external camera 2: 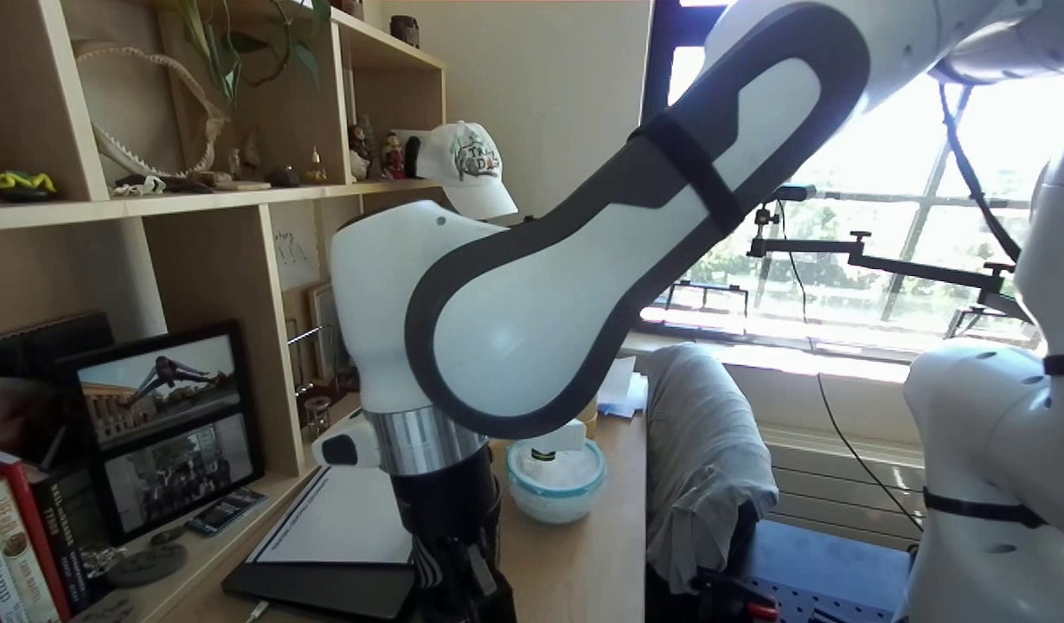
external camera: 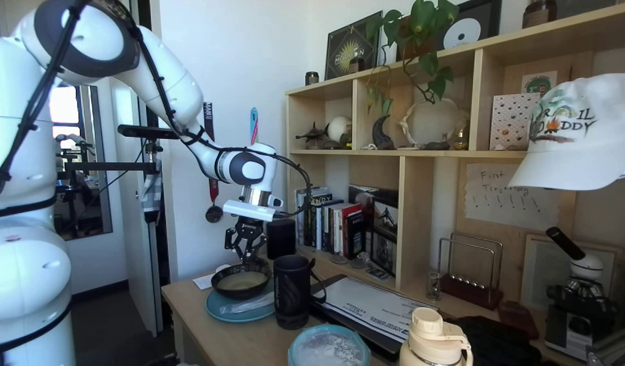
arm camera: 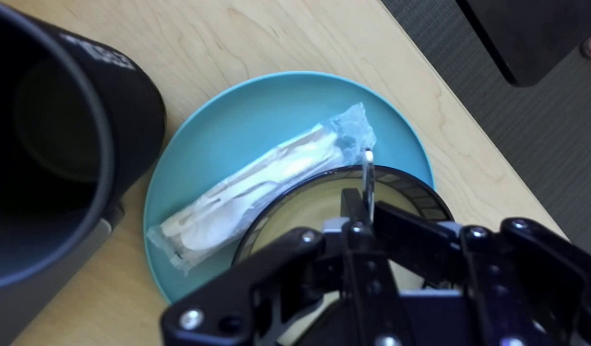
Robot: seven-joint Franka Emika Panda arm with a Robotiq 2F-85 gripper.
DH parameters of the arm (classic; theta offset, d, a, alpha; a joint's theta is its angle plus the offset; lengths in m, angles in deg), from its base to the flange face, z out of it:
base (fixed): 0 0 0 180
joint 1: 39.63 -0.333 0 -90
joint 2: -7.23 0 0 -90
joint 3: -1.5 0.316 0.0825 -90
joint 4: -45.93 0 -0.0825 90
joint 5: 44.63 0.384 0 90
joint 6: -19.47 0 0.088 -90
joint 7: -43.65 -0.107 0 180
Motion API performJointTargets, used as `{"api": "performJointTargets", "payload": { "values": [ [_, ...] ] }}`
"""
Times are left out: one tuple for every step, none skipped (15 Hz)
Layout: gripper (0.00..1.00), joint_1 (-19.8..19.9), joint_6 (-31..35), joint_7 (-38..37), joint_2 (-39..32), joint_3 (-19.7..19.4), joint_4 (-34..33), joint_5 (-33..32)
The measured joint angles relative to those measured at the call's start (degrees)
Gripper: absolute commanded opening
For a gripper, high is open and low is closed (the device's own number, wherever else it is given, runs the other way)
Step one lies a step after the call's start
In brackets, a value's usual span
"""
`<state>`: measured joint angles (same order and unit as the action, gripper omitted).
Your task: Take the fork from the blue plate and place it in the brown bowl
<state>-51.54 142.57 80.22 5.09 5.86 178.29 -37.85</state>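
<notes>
Main worry: the fork (arm camera: 369, 177) seems to reach past the rim of the brown bowl (arm camera: 310, 204), so if released here, it could be tipped onto the blue plate (arm camera: 247, 122) instead. It could also be swivelled by rim contact. It's pinched by the gripper (arm camera: 367, 204), jutting beyond the tips; in an exterior view the gripper's seen at the bowl's far side, left of the black mug (external camera: 291, 292).

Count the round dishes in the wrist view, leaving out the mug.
2: the blue plate, flat on the desk, and the brown bowl, overlapping it in that view. The gripper hides part of the bowl; more could be behind.
</notes>
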Motion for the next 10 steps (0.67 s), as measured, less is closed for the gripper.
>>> {"api": "performJointTargets", "payload": {
  "values": [
    [0.02, 0.2, -0.7, 0.8, -2.0, 0.4, -1.6, -0.6],
    [0.02, 0.4, -1.2, 1.6, -4.0, 0.8, -2.9, -1.5],
    [0.02, 0.6, -1.5, 2.4, -6.0, 1.2, -4.2, -2.4],
    [0.02, 0.7, -1.8, 2.8, -8.0, 1.6, -5.3, -3.5],
    [0.02, 0.9, -2.0, 3.2, -9.9, 2.1, -6.4, -4.5],
    [0.02, 1.1, -2.4, 3.7, -11.7, 2.5, -7.4, -5.4],
    [0.02, 1.2, -2.8, 3.9, -13.4, 2.9, -8.5, -6.3],
    [0.02, 1.3, -3.2, 4.0, -14.8, 3.3, -9.4, -6.9],
    [0.02, 1.4, -3.8, 4.2, -16.2, 3.8, -10.4, -7.6],
    [0.02, 1.5, -4.7, 4.7, -17.4, 4.3, -11.5, -8.2]
  ]
}}
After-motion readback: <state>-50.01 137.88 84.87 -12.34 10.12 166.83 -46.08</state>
